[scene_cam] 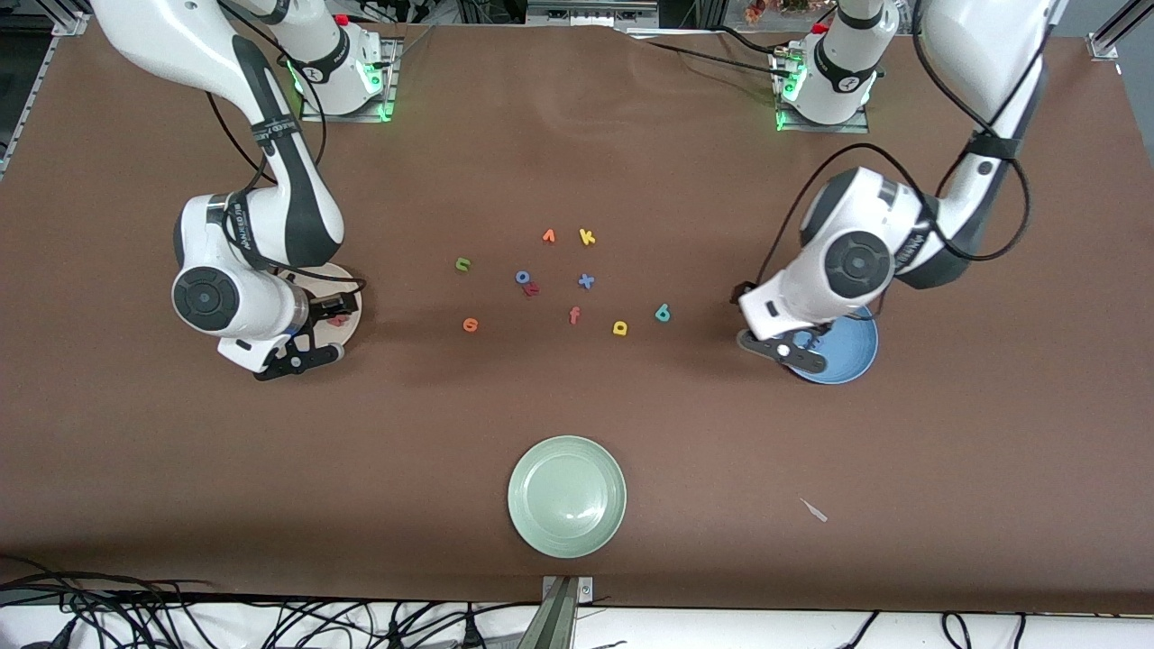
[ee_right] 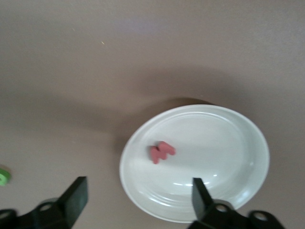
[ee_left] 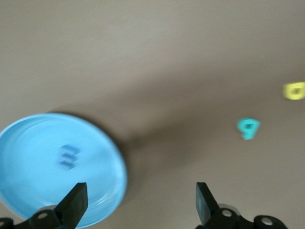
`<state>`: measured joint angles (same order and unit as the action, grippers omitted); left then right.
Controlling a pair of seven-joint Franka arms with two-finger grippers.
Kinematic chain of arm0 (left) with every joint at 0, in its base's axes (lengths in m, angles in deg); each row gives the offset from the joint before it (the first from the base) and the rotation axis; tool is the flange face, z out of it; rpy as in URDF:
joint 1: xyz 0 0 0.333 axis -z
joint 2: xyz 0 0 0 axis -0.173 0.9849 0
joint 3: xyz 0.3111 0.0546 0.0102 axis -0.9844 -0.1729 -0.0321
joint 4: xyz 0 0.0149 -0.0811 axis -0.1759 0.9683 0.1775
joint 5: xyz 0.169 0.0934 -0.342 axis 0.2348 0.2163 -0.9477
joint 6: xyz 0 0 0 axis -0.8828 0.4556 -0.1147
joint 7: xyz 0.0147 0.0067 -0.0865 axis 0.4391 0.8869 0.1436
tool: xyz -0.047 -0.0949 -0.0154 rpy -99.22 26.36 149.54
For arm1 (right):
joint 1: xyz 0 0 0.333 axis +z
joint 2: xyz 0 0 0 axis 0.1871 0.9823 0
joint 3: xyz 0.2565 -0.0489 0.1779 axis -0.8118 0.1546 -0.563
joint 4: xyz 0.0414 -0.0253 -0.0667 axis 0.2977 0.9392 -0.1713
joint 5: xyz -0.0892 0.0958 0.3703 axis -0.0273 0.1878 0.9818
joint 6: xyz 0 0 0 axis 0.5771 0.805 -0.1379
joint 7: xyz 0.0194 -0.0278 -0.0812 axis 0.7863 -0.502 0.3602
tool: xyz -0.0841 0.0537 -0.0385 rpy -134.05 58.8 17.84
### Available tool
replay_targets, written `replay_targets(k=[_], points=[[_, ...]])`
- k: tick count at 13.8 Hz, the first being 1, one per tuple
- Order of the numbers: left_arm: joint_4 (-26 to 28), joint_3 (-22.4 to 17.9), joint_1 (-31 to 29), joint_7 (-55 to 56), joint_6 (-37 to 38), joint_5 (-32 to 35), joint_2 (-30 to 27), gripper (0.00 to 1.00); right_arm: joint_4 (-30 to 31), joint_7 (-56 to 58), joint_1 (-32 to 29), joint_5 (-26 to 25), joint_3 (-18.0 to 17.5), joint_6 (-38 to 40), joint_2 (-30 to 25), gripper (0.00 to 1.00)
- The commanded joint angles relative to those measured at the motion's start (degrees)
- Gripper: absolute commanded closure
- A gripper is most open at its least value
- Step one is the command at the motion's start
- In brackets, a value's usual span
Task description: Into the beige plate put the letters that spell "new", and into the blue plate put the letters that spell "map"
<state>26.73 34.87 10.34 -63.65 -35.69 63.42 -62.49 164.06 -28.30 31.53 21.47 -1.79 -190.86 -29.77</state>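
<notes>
Left wrist view. The left hand (ee_left: 138,207) hangs over the brown worktop (ee_left: 157,52) with both fingers (ee_left: 74,202) spread wide and nothing between them. One finger overlaps the rim of the blue plate (ee_left: 28,181), which holds the m (ee_left: 69,156) — a periwinkle letter lying flat. On the bare worktop, apart from the plate, lie the teal p (ee_left: 248,128) and — near the frame's edge — the yellow a (ee_left: 294,90).
</notes>
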Motion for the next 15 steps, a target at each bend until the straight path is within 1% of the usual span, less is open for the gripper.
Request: replay_targets(k=[1,2,3,5,6,7,8,9,11,12,15], points=[[-6.96,-0.56,7.95,3.21,-1.12,-0.69,6.21,0.00,-1.41,-10.35,2.36,5.75,-0.41,-1.64,0.32,0.00],[-8.46,-0.56,9.54,5.50,-2.96,-0.95,8.15,0.00,-1.42,-14.92,3.59,7.87,-0.42,-2.78,0.41,0.00],[-9.00,-0.56,10.08,7.35,-5.33,-0.52,9.73,0.00,-1.42,-19.93,5.08,8.59,-0.42,-4.54,0.84,0.00],[-9.00,-0.56,12.36,9.99,-11.21,-0.51,12.81,0.00,-0.89,-28.37,7.72,8.77,-0.42,-8.23,1.72,0.00],[-8.66,-0.91,14.02,11.83,-12.81,-0.43,13.69,0.00,-0.89,-32.42,9.04,8.77,-0.42,-9.90,2.34,0.00],[-8.65,-1.43,14.65,12.63,-13.52,-0.25,14.49,0.00,-0.71,-36.81,10.70,8.77,-0.59,-11.65,2.78,0.00],[-8.74,-1.44,14.83,12.99,-16.14,0.10,15.63,0.00,-0.71,-40.42,12.37,8.77,-0.68,-13.67,3.83,0.00],[-8.48,-1.61,15.62,13.25,-19.04,0.19,16.33,0.02,-0.28,-42.98,13.78,8.77,-0.59,-15.78,4.62,0.00],[-8.21,-2.32,16.32,13.51,-21.25,1.67,17.56,0.15,0.69,-46.24,15.63,8.77,-0.68,-20.26,6.73,0.00],[-8.13,-2.67,16.94,15.87,-21.26,2.64,17.83,0.18,0.78,-47.82,16.69,8.77,-0.68,-22.03,7.69,0.00],[-8.21,-2.84,17.82,21.68,-21.35,6.68,18.36,0.19,0.87,-49.86,18.01,8.77,-0.68,-24.41,9.54,0.00]])
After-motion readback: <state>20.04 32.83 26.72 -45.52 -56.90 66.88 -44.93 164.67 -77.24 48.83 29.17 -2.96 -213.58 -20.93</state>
